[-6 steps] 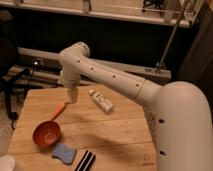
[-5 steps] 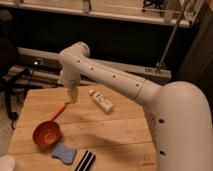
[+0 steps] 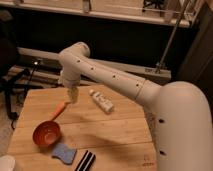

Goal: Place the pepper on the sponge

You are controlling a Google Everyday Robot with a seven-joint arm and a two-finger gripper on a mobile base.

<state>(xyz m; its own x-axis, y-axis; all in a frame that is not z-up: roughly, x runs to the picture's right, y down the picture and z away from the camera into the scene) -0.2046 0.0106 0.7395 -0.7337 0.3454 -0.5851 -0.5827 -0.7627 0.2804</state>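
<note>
Little changes for you in this last half second. The arm (image 3: 112,80) keeps the same reach over the table (image 3: 120,127), and the gripper (image 3: 73,96) hangs at the same far-left spot. So the task is no closer. The sponge (image 3: 64,152) lies bare at the near edge, just right of the bowl (image 3: 46,134), while the pepper (image 3: 59,111) lies on the wood beyond the bowl, apart from the sponge and just left of the gripper. The fingers stand wide apart and hold nothing. You cannot tell whether a tip brushes the pepper.
</note>
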